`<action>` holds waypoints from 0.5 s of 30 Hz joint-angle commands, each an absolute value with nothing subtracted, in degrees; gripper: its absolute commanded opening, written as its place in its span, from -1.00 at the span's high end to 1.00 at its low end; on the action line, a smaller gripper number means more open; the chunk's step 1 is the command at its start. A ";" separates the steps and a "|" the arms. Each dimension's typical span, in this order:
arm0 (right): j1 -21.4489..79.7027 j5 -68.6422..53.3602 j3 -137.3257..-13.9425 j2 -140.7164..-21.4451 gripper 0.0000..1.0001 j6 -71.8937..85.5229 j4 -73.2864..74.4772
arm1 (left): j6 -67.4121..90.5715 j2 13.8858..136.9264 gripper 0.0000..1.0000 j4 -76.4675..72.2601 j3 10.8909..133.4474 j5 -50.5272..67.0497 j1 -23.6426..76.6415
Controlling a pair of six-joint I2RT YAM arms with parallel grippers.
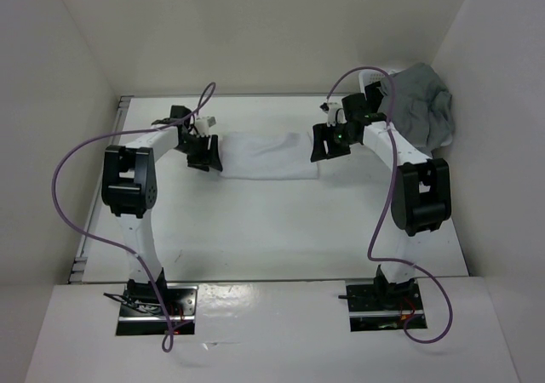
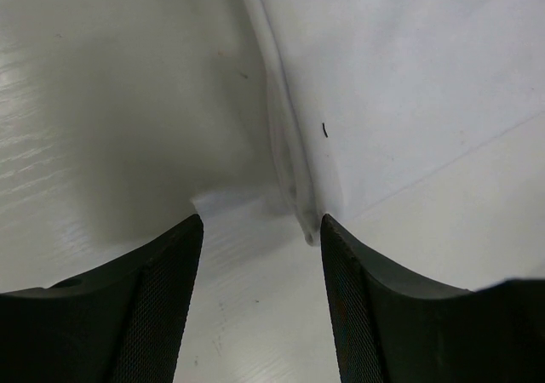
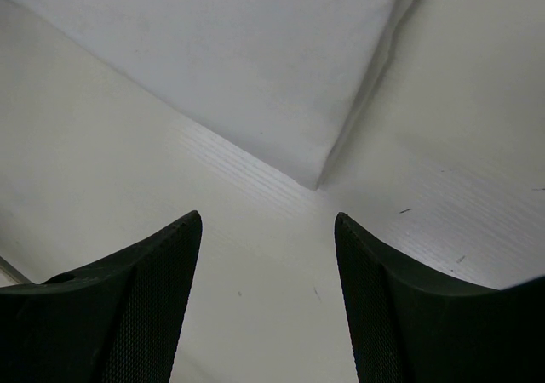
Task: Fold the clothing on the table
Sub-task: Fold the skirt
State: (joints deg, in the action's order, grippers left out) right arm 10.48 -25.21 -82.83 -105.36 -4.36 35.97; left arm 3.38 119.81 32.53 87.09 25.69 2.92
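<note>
- The clothing [image 1: 264,155] lies flat as a white rectangular strip on the far half of the bench [image 1: 255,230], between both arms.
- The left end effector [image 2: 261,227] is open at the strip's left end, gripping nothing.
- The right end effector [image 3: 268,221] is open at the strip's near right corner, gripping nothing.

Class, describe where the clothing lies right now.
In the top view the clothing lies flat on the table, toward its far side, between the left end effector and the right end effector.
</note>
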 commanded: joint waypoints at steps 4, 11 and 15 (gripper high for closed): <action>10.72 -24.96 -82.35 -106.17 -0.38 -4.75 33.57 | 1.50 120.15 -0.30 35.85 84.81 33.91 1.58; 10.72 -25.58 -82.88 -106.70 -0.38 -4.75 33.57 | 2.28 119.34 -0.30 34.28 90.25 33.32 -0.08; 10.72 -26.63 -82.88 -106.70 -0.38 -4.75 33.57 | 4.39 124.79 -0.30 34.28 99.74 33.83 -0.09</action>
